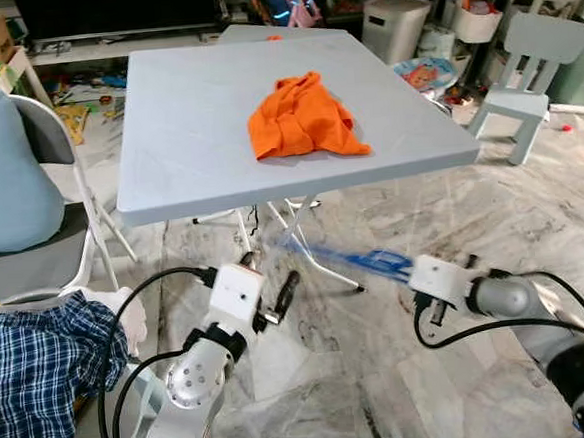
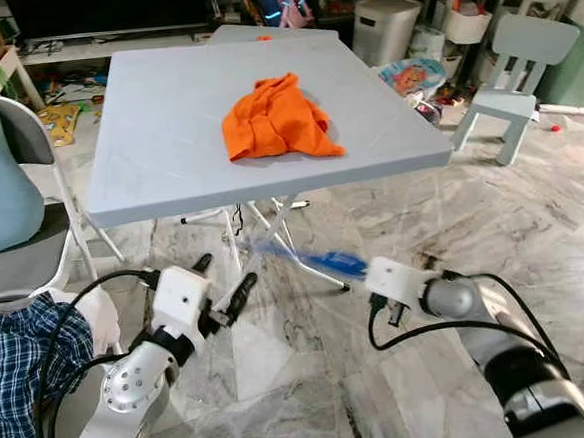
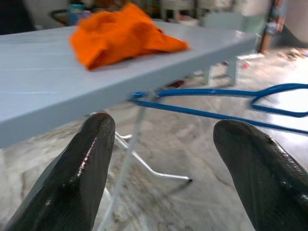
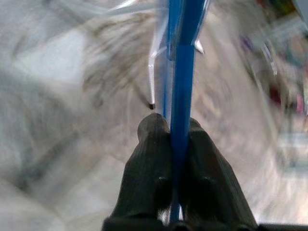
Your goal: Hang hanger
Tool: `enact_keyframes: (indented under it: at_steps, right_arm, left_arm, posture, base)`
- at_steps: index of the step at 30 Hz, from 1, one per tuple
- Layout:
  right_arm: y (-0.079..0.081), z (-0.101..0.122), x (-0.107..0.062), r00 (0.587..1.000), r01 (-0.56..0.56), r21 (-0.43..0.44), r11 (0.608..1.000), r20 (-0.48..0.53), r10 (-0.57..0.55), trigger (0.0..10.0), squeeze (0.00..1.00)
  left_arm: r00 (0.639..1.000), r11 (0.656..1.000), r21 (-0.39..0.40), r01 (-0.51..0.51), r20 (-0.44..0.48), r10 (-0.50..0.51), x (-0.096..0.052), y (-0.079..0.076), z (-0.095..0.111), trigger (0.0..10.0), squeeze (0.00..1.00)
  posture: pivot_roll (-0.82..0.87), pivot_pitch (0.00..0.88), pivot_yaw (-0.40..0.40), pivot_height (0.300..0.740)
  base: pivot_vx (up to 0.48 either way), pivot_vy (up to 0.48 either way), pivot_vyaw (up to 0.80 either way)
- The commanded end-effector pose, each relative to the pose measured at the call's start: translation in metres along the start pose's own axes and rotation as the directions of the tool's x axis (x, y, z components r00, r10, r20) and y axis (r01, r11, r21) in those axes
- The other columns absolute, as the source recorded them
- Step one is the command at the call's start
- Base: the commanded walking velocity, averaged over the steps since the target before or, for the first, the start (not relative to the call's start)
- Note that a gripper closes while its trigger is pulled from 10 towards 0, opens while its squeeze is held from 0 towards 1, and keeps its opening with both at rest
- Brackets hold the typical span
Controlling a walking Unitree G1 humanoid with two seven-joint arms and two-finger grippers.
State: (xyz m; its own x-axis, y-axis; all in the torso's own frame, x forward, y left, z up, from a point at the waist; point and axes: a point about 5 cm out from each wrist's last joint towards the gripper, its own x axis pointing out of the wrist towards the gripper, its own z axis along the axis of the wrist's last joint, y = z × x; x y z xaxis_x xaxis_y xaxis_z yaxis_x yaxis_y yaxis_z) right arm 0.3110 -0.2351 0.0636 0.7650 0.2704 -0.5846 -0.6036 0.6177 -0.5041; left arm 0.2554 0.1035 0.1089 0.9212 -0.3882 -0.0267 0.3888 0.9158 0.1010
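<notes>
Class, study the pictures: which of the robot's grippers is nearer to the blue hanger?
Right. The right gripper is shut on the blue hanger, holding it below the table edge. The left gripper is open, off to the hanger's left, not touching it.

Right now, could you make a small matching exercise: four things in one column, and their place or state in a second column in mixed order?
1. hanger
2. orange cloth
3. left gripper
4. small chair

a. lying on the table
b. open, holding nothing
c. held in the right gripper
d. standing on the floor beyond the table

Pairs: 1-c, 2-a, 3-b, 4-d
</notes>
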Motion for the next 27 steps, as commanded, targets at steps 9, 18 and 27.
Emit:
enact_keyframes:
  at_steps: [9, 18, 27]
  right_arm:
    - [0.018, 0.007, -0.009, 0.951, 0.237, 0.635, 0.736, 0.002, -0.308, 0.0, 0.0]
    - [0.026, 0.006, -0.023, 0.909, 0.364, 0.697, 0.618, -0.12, -0.4, 4.9, 0.0]
    - [0.026, 0.032, -0.016, 0.928, 0.291, 0.7, 0.652, -0.04, -0.371, 10.0, 0.0]
  left_arm:
    - [0.974, 0.952, -0.206, -0.225, -0.084, 0.212, -0.003, 0.026, -0.009, 10.0, 1.0]
    - [0.968, 0.946, -0.211, -0.244, -0.109, 0.226, -0.005, 0.028, -0.013, 10.0, 1.0]
    - [0.979, 0.947, -0.253, -0.199, -0.091, 0.182, -0.005, 0.021, -0.012, 10.0, 0.0]
  posture:
    - [0.05, 0.031, -0.053, 0.74]
    - [0.04, 0.024, -0.044, 0.74]
    - [0.05, 0.018, -0.051, 0.74]
  base:
    - [0.0, 0.0, 0.0]
    - [0.0, 0.0, 0.0]
    - [0.0, 0.0, 0.0]
